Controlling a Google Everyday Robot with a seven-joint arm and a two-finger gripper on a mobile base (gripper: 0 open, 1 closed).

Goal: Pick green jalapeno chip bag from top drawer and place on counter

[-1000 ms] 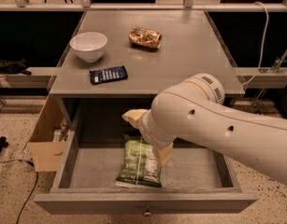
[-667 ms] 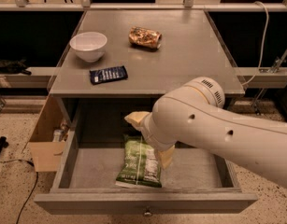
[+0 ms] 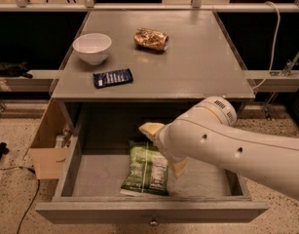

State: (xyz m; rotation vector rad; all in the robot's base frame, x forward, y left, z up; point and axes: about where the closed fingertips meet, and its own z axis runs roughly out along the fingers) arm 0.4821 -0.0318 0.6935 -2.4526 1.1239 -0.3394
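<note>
One gripper [image 3: 164, 148] hangs inside the top drawer [image 3: 149, 211], just over the middle of its floor; its two pale fingers [image 3: 151, 129] are spread apart, one showing towards the drawer's back and one towards its front, with nothing pinched between them. The single white arm [image 3: 246, 152] behind it crosses the drawer's right half and leaves the view over the drawer's right front corner.

One green jalapeno chip bag [image 3: 145, 172] lies flat on the drawer floor, near the drawer's front wall and about midway across; its right edge is partly covered by the gripper. It is the only thing seen in the drawer; the drawer is pulled fully out, with one small round knob [image 3: 152, 223] at the middle of its front panel.

One counter [image 3: 197, 62] sits above and behind the drawer and carries three things: one dark blue packet [image 3: 113, 77] near the edge over the drawer's left half; one white bowl [image 3: 92, 47] farther back on that same side, with nothing visible in it; one brown-gold can [image 3: 151, 38] farthest from the drawer, roughly in line with its middle. One open cardboard box [image 3: 46, 162] stands on the floor against the drawer's left wall; what it holds cannot be made out.

Since 0.7 s ago the gripper and arm have shifted a little lower and towards the drawer's right; the green bag and the three things on the counter lie as they did.
</note>
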